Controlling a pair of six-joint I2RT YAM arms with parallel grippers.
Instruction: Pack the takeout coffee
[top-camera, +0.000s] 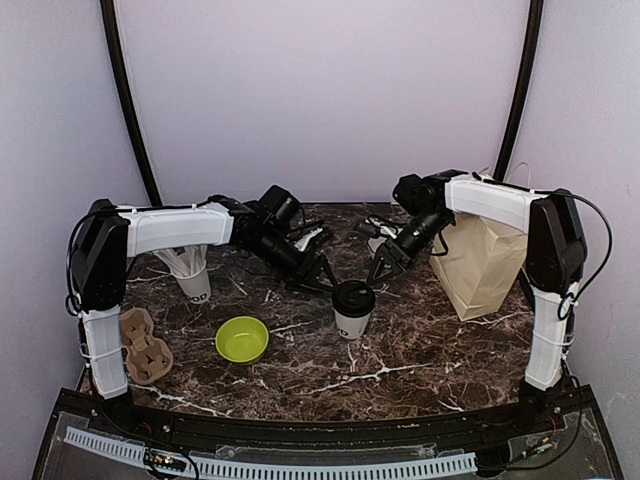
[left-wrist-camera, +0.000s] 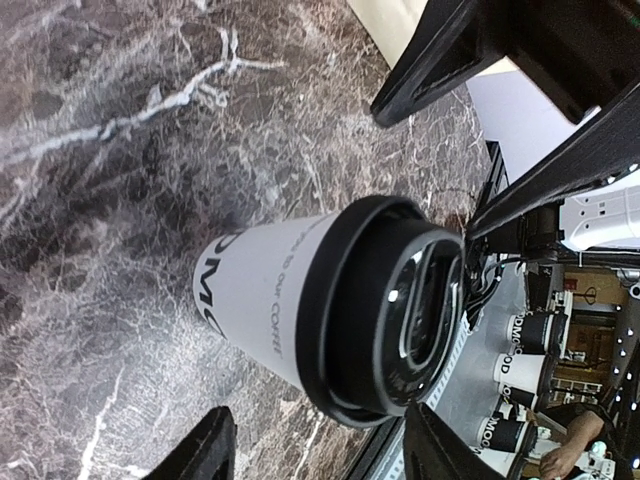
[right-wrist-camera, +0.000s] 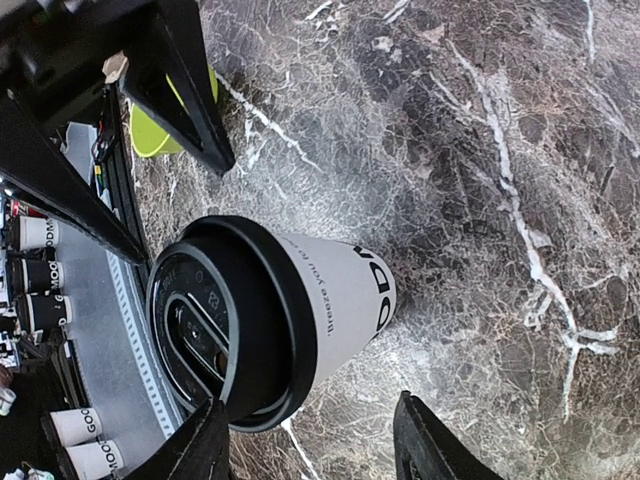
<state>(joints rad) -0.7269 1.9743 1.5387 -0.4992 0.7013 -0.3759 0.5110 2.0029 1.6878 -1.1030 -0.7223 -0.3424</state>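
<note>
A green bowl (top-camera: 241, 339) sits left of the coffee cup (top-camera: 353, 308). The left gripper (top-camera: 316, 280) hangs just behind-left of the cup, jaws apart and empty. The cup stands upright with its lid on. The right gripper (top-camera: 385, 268) is just behind-right of it, also spread and holding nothing.

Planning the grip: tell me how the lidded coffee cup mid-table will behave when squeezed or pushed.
The coffee cup narrows toward its base, so a high push would probably tip it. Its paper wall likely dents under a hard squeeze. The glossy black lid may be slippery.
</note>
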